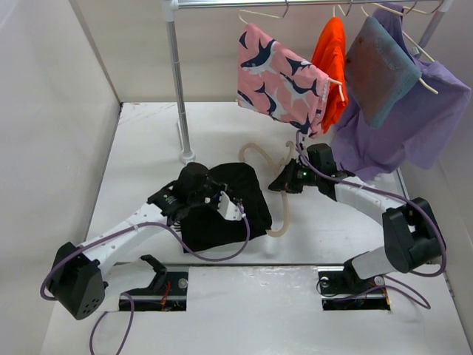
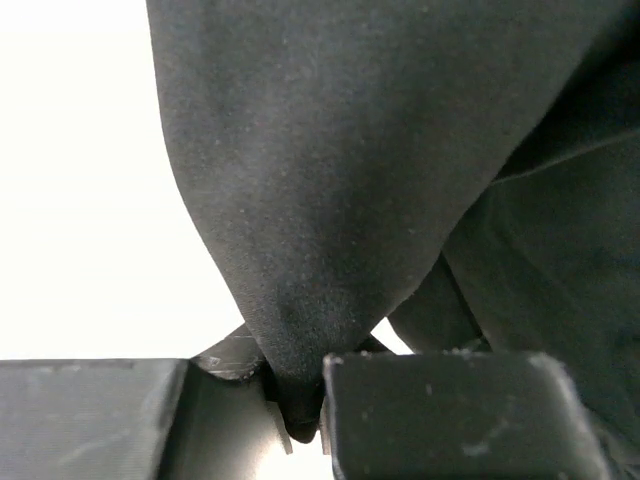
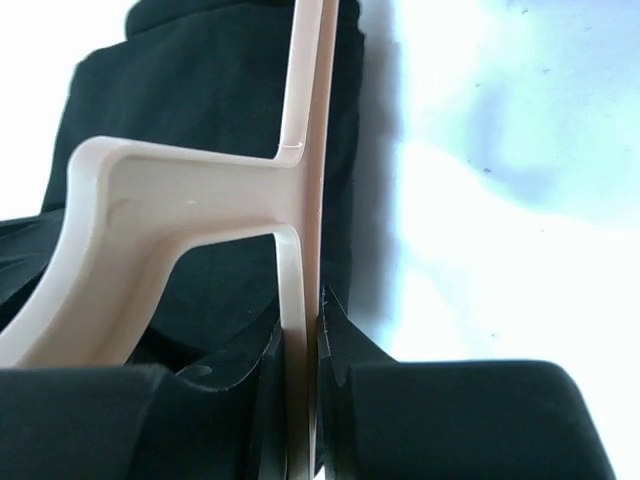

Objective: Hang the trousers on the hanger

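Observation:
The black trousers [image 1: 229, 203] lie bunched on the white table at the centre. My left gripper [image 1: 222, 200] is shut on a fold of the trousers [image 2: 330, 200], pinched between its fingers. The pale beige hanger [image 1: 277, 188] stands at the trousers' right edge, its hook curving up behind. My right gripper [image 1: 290, 180] is shut on the hanger's thin bar [image 3: 300, 260], with the trousers [image 3: 200, 120] behind it.
A metal rail on a pole [image 1: 177, 96] crosses the back. On it hang a pink patterned garment [image 1: 277, 78], an orange garment [image 1: 332, 63] and a purple garment [image 1: 421, 118]. Side walls close in left and right.

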`<move>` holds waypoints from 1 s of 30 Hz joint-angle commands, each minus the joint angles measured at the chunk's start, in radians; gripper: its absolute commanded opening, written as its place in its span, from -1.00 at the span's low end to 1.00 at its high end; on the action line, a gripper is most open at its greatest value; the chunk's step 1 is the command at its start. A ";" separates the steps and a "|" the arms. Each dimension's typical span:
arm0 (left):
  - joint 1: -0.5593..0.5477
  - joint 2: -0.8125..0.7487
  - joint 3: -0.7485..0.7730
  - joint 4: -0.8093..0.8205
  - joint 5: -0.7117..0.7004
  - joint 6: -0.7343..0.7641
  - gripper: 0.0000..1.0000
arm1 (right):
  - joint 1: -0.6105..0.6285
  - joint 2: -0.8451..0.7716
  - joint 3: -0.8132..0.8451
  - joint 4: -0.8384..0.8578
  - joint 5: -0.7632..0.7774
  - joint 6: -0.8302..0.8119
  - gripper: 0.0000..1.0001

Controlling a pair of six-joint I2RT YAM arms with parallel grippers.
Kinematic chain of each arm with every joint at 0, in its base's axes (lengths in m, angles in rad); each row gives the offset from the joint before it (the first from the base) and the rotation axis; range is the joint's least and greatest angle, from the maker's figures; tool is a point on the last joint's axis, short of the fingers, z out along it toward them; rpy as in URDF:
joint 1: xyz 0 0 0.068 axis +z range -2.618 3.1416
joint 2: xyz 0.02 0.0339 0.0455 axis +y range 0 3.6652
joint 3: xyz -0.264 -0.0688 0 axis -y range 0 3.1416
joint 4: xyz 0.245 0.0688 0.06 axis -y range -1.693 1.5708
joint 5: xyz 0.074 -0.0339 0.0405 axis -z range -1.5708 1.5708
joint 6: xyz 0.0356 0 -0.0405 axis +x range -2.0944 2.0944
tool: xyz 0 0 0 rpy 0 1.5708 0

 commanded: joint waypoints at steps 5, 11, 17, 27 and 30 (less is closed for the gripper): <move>-0.001 -0.071 0.114 0.040 0.016 -0.098 -1.00 | 0.109 0.018 0.032 -0.022 0.127 -0.034 -1.00; -0.024 -0.050 0.190 0.111 -0.040 -0.109 -1.00 | 0.176 0.063 0.054 -0.022 0.172 -0.013 -1.00; 0.010 -0.105 0.230 -0.012 -0.009 -0.060 -1.00 | 0.166 0.068 0.017 -0.012 0.172 -0.013 -1.00; 0.112 -0.287 0.057 -0.271 0.002 0.148 -1.00 | 0.111 -0.060 -0.038 -0.113 0.247 -0.043 -1.00; 0.122 -0.306 -0.021 -0.293 0.011 0.216 -1.00 | 0.139 -0.093 0.003 -0.156 0.287 -0.068 -1.00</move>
